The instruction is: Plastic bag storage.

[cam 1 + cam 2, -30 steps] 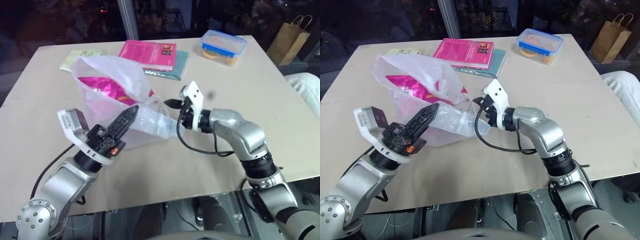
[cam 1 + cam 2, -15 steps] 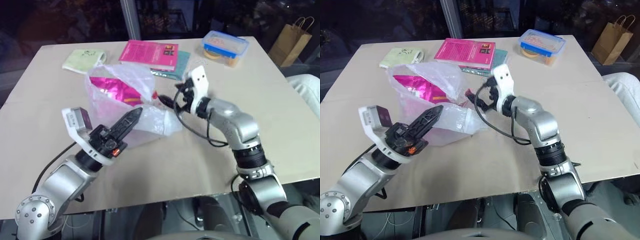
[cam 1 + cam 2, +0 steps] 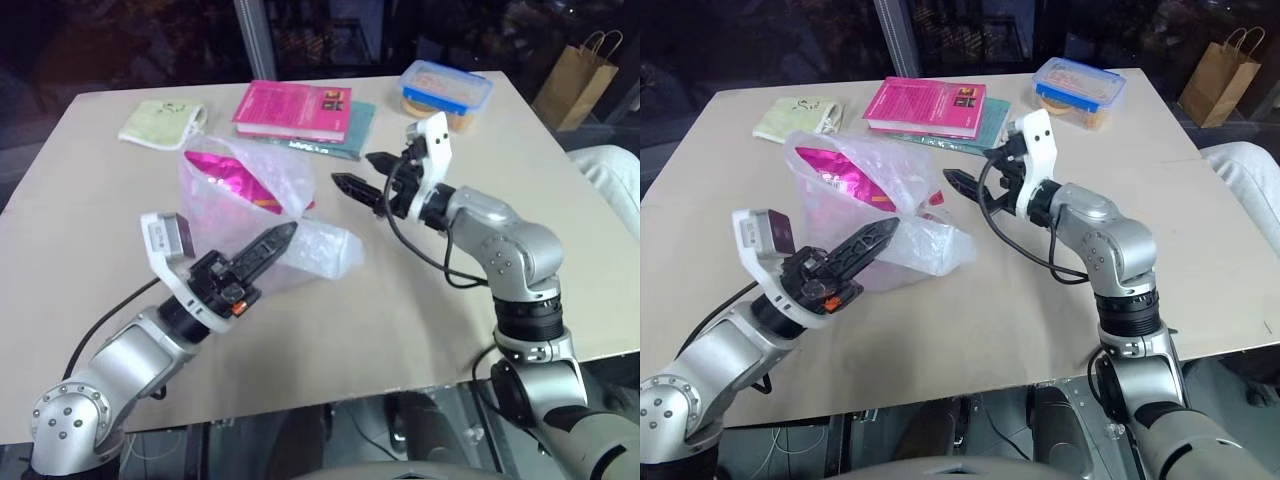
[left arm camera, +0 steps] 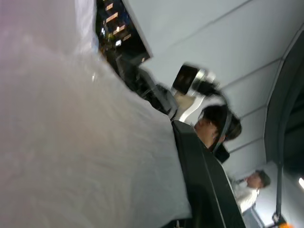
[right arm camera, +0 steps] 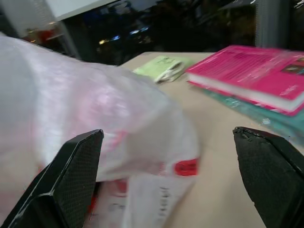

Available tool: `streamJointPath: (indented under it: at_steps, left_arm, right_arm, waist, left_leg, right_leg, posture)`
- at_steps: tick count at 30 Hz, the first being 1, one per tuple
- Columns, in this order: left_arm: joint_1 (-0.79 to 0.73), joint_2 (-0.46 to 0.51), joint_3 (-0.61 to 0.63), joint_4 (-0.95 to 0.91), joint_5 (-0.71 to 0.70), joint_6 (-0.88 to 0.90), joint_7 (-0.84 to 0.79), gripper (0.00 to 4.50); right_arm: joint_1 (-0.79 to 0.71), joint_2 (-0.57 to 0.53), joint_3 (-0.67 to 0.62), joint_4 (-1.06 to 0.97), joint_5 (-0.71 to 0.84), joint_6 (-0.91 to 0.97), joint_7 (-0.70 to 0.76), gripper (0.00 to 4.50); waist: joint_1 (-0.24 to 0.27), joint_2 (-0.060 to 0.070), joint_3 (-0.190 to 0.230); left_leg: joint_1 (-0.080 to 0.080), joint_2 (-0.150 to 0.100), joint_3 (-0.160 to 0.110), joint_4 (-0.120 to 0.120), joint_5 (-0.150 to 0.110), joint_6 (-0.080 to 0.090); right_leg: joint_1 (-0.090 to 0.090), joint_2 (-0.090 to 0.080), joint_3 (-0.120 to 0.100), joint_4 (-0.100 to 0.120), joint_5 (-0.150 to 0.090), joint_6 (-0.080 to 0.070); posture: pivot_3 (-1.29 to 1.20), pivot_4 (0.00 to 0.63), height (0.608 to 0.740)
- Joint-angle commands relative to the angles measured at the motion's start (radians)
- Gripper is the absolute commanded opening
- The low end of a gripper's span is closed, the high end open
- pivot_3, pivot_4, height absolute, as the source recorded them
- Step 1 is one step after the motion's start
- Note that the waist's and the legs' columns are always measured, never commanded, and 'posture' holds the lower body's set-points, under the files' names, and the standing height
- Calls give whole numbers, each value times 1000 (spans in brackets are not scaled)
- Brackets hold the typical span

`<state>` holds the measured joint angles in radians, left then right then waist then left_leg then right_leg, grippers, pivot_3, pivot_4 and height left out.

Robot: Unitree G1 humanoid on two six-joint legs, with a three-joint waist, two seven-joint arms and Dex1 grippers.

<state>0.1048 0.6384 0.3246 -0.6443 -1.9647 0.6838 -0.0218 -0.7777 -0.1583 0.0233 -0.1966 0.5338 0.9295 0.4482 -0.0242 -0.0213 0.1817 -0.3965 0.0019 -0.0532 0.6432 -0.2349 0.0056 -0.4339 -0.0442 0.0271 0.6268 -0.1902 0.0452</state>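
The plastic bag (image 3: 300, 245), thin translucent white film, slumps on the tan table (image 3: 420, 300) left of centre with its mouth standing up. A shiny magenta packet (image 3: 232, 178) shows inside it. My left gripper (image 3: 275, 240) is shut, its black fingers pressed into the bag's near side with film pinched between them; the left wrist view has that film (image 4: 80, 142) against a finger (image 4: 204, 180). My right gripper (image 3: 365, 175) hovers open just right of the bag, pointing at it, with nothing in its jaws. The right wrist view has the bag (image 5: 95, 109) ahead of its spread fingers (image 5: 71, 175).
A pink book (image 3: 295, 108) on a teal one (image 3: 358, 125), a pale green cloth (image 3: 160, 122) and a blue-lidded food box (image 3: 447, 90) lie along the far edge. A brown paper bag (image 3: 575, 85) stands beyond the far right corner. A person (image 4: 221, 128) shows in the left wrist view.
My open right gripper has drawn up and to the right, away from the bag's end. The bag's stretched end still sticks out above the table. The left gripper has barely moved.
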Motion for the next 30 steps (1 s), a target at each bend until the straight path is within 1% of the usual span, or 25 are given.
streamJointPath:
  at_steps: [1,4,6,8,14,17,21,27,29,30]
  left_arm:
    - [23,43,33,1,-8,30,-48,0]
    - [50,84,47,3,-8,52,-85,0]
    - [78,115,69,10,-8,71,-118,0]
    - [93,131,83,13,-8,75,-139,0]
    - [125,155,96,2,-8,70,-164,0]
    - [135,165,96,-2,-8,67,-173,0]
    - [140,179,91,-1,-8,70,-187,0]
    - [143,188,87,-1,-8,67,-196,0]
    - [152,190,86,-7,-8,65,-196,0]
    - [158,190,86,-11,-8,63,-195,0]
  right_arm:
    - [-73,24,-2,-43,30,111,-67,4483]
    - [-115,43,17,-29,31,169,-90,4483]
    - [-140,53,81,-1,12,197,-85,4483]
    - [-146,74,96,8,21,228,-90,4483]
    - [-131,179,-32,0,155,395,-110,4483]
    - [-126,189,-59,11,176,446,-121,4483]
    - [-121,221,-84,64,198,476,-117,4483]
    - [-142,263,-72,155,178,422,-121,4483]
    - [-149,265,-66,167,166,391,-123,3972]
    - [-149,263,-61,167,163,377,-120,3572]
  waist:
    - [-2,0,0]
    - [-5,0,0]
    - [-8,0,0]
    - [-12,0,0]
    - [-12,0,0]
    - [-12,0,0]
    - [-15,1,0]
    - [-18,1,1]
    - [-18,1,1]
    - [-18,1,1]
  left_leg:
    - [0,0,0,0,0,0]
    - [0,0,0,0,0,0]
    - [-1,-1,0,0,0,0]
    - [-1,-1,1,0,0,0]
    - [-1,-1,0,-1,0,0]
    - [-1,-1,0,-1,0,0]
    - [-1,0,0,-1,0,0]
    - [-1,0,1,-2,0,0]
    - [-1,0,1,-2,0,0]
    - [-1,0,1,-2,0,0]
  right_leg:
    - [0,0,0,0,0,0]
    - [0,0,0,0,0,0]
    - [0,-1,0,-1,0,0]
    - [0,-1,0,-1,0,0]
    - [0,-1,0,-1,0,0]
    - [0,-1,0,-1,0,0]
    - [-1,-1,0,-1,0,0]
    - [-1,-1,0,-1,0,0]
    - [-1,-1,0,-1,0,0]
    - [-1,-1,0,-1,0,0]
  posture:
    - [0,150,740]
    - [0,150,740]
    - [0,150,740]
    - [0,150,740]
    - [0,150,740]
    - [0,150,740]
    - [0,150,740]
    - [0,150,740]
    - [0,150,740]
    - [0,150,740]
